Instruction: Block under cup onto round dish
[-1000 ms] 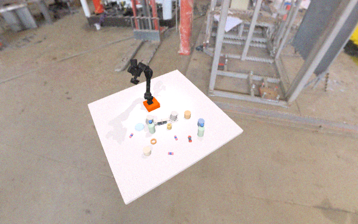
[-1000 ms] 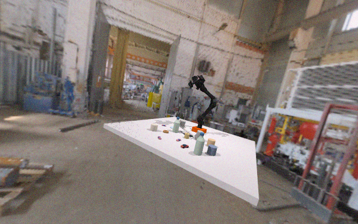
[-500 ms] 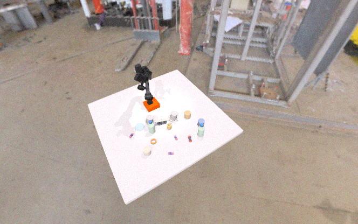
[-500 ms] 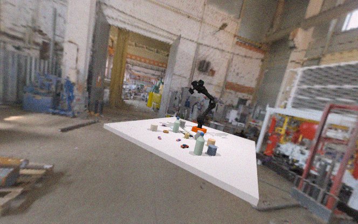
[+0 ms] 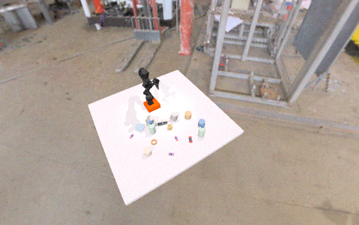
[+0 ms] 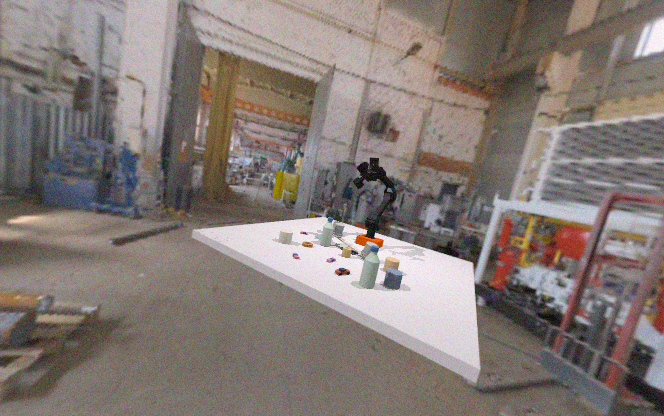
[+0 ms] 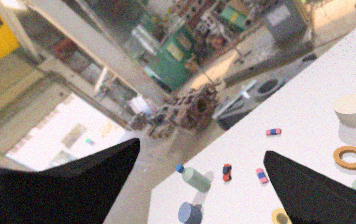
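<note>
Top: gray cups away from open pincer.

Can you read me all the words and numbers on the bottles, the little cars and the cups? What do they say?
There are no words or numbers I can read on any of them.
Green bottles: no writing shows.
Red toy car: too small and blurred to tell.
Gray cups: no writing shows.
</note>
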Tool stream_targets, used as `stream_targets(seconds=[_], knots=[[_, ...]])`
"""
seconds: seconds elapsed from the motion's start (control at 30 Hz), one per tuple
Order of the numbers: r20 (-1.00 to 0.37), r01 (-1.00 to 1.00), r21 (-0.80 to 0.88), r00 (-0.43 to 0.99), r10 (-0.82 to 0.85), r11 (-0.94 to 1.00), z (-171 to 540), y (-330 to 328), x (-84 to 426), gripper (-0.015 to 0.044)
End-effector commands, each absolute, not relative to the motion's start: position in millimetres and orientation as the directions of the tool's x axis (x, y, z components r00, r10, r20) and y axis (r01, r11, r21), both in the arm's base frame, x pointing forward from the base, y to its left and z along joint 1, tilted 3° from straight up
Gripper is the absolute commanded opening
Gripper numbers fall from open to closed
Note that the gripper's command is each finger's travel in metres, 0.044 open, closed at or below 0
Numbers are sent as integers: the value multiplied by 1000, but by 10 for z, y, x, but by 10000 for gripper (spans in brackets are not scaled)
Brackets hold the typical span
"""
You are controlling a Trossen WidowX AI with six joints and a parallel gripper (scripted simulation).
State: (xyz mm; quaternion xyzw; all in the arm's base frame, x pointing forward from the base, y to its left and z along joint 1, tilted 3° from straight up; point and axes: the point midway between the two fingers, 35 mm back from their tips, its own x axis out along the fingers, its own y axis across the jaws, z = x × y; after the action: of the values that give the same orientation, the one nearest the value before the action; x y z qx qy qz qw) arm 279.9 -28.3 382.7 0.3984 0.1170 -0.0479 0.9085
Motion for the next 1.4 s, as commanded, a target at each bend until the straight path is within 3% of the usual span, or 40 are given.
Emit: stream_targets(seconds=[0.0,0.67,0.97,1.37], knots=[[-324,224,656,946,0,720,3590,-180,2726,440],[-664,301,255,746,-60,919,2428,207,2212,440],[-736,215,1,661,-145,977,2046,218,1909,440],[-786,71,-120,602,-139,990,2021,325,2018,440]])
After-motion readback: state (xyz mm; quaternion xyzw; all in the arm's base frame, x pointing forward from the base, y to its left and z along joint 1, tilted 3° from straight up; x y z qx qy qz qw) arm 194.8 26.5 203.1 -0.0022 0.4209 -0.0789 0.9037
